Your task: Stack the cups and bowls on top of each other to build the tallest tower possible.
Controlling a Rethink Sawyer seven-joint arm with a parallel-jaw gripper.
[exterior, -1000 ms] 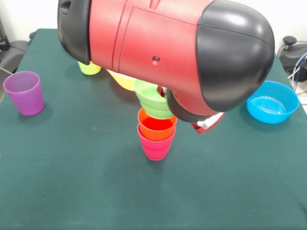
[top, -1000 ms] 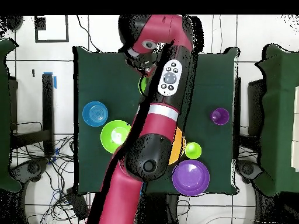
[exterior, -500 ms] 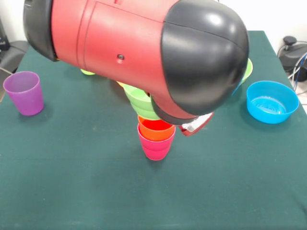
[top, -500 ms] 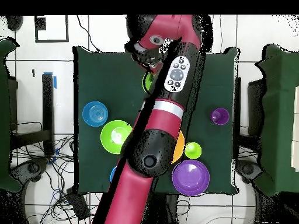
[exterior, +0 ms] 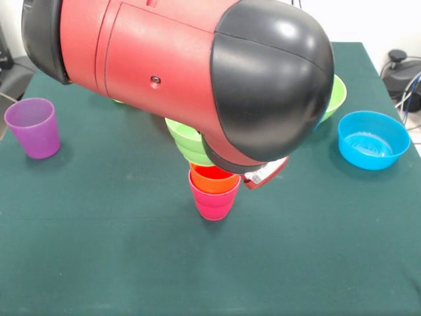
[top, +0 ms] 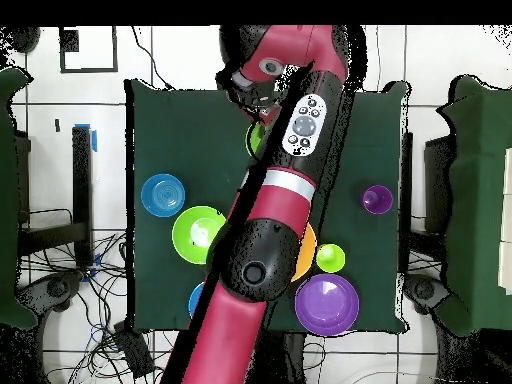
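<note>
The tower stands mid-table: a red-pink cup (exterior: 214, 201) with an orange cup (exterior: 214, 179) nested in it. A small ribbed lime green bowl (exterior: 186, 140) hangs tilted just above the orange cup's rim, held under the arm. My gripper (exterior: 264, 172) is shut on it, and the arm's bulk hides the grip itself. From overhead the held bowl (top: 256, 136) peeks out beside the arm. A purple cup (exterior: 33, 127) stands alone at the left edge. The other bowls lie apart from the tower.
A blue bowl (exterior: 372, 139) sits at the right, with a lime green bowl's rim (exterior: 334, 97) behind the arm. Overhead shows the blue bowl (top: 162, 194), green bowl (top: 195, 234), purple bowl (top: 326, 304), orange-yellow bowl (top: 307, 252), a small lime piece (top: 330, 257), and the purple cup (top: 376, 198).
The arm has swung toward the front picture's left with the lime green bowl. The bowl now hangs slightly left of the orange cup's centre. The stacked cups have not moved.
</note>
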